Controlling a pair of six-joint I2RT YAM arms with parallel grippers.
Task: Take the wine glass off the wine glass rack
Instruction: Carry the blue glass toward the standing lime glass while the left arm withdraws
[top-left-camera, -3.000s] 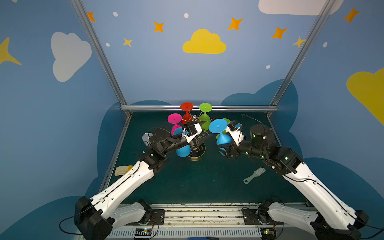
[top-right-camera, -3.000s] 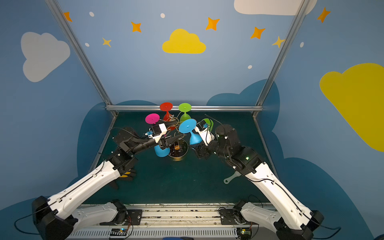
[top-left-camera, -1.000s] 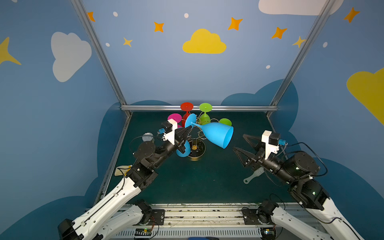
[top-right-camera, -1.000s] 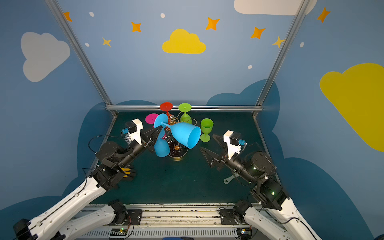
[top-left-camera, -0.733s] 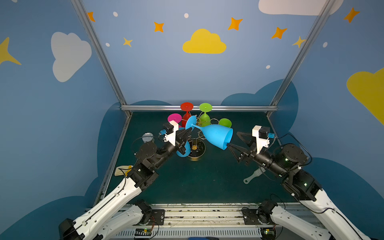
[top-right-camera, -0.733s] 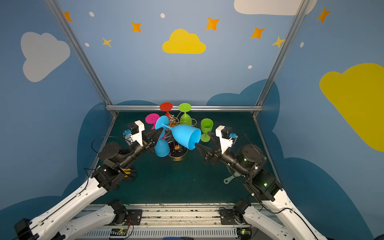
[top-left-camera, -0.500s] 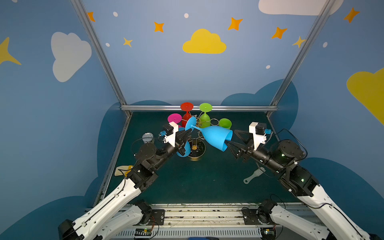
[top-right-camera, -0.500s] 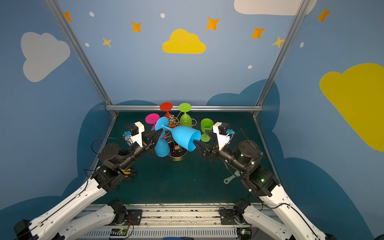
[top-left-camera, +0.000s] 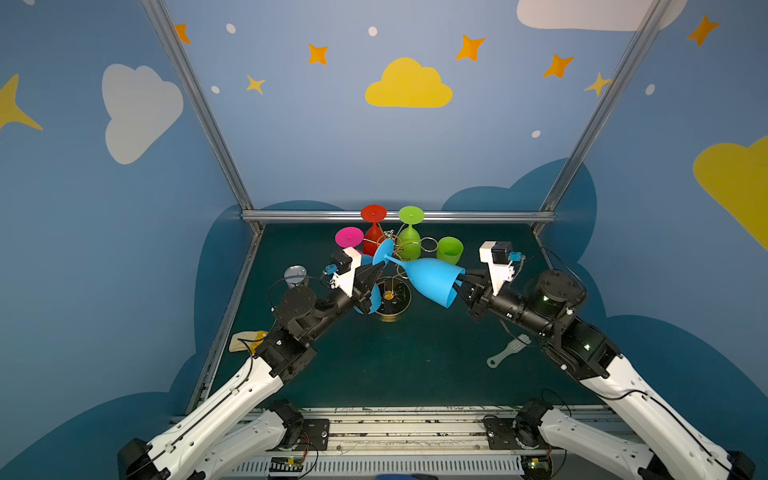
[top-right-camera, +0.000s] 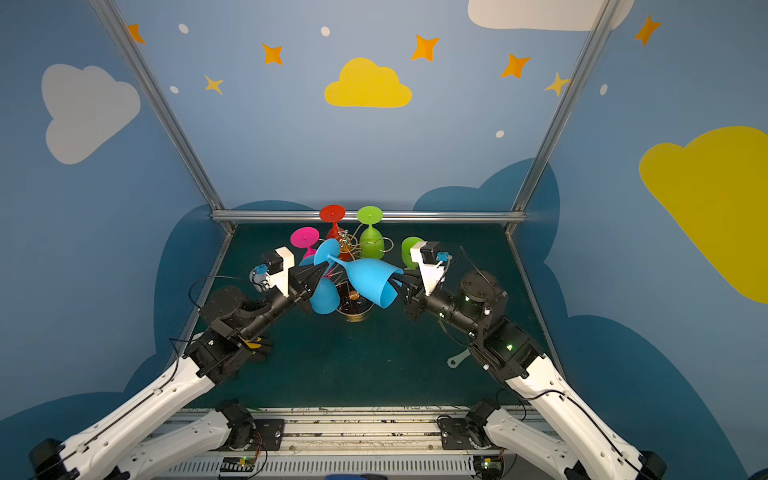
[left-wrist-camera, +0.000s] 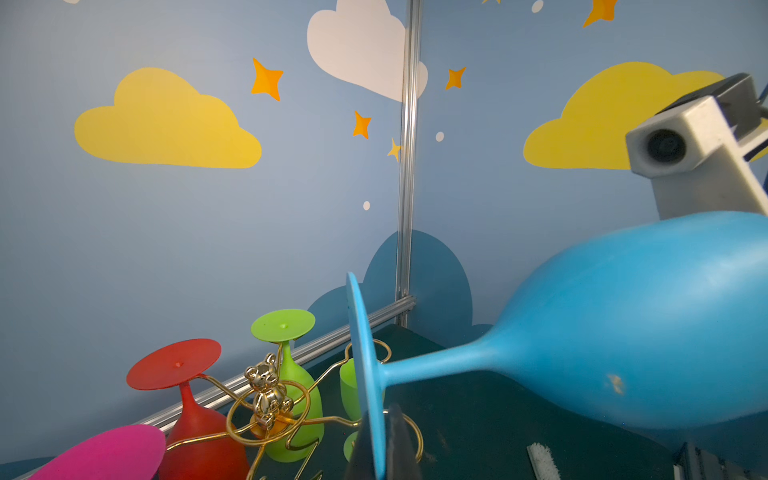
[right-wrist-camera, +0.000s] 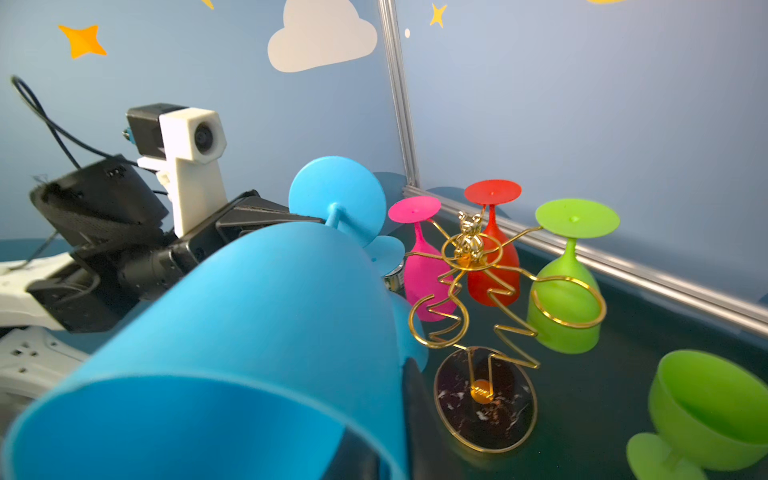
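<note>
right gripper (top-left-camera: 460, 285) — now tight on wine glass (top-left-camera: 432, 276)

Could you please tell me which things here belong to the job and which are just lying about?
Job in hand:
- blue wine glass
- wine glass rack
- left gripper
- right gripper

Lying about:
- white brush
- yellow cloth
- small silver object

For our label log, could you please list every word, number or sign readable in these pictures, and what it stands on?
None: no view shows readable text.
The blue glass, rack and walls carry no lettering, only painted clouds and stars.
Any print on the circuit boards at the front is too small to read.
</note>
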